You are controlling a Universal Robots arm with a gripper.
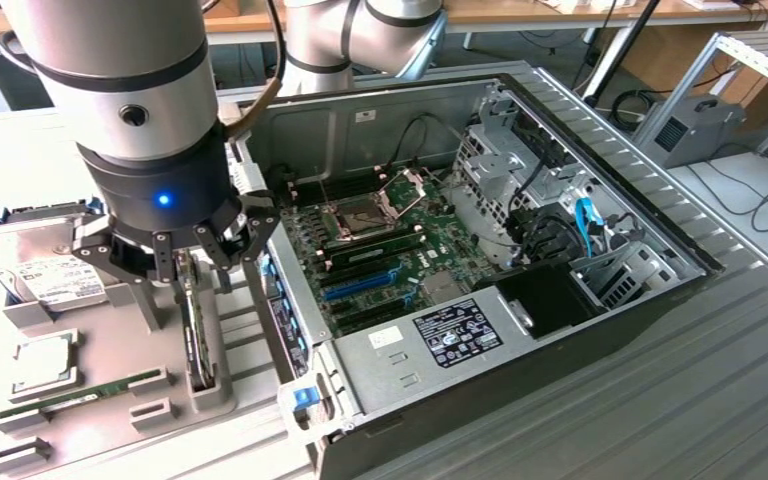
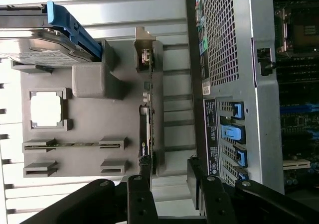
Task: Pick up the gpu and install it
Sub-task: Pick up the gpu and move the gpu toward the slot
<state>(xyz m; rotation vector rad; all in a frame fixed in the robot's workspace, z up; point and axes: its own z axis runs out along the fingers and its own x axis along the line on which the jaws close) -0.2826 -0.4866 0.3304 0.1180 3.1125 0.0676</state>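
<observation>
Part-open jaws just abv gpu (image 1: 193, 330), upright in gray rack (image 1: 211, 398).

Arm (image 1: 124, 70) hung near-vertical, wrist section upright, blue indicator light (image 1: 161, 198) lit on its black collar. Gripper (image 1: 195, 268) pointed straight down; black fingers (image 2: 141, 196) partly open, clamped on nothing.

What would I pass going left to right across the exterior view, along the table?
Hard drive → gpu standing on edge → open computer case → small grey box at the exterior view's right.
</observation>
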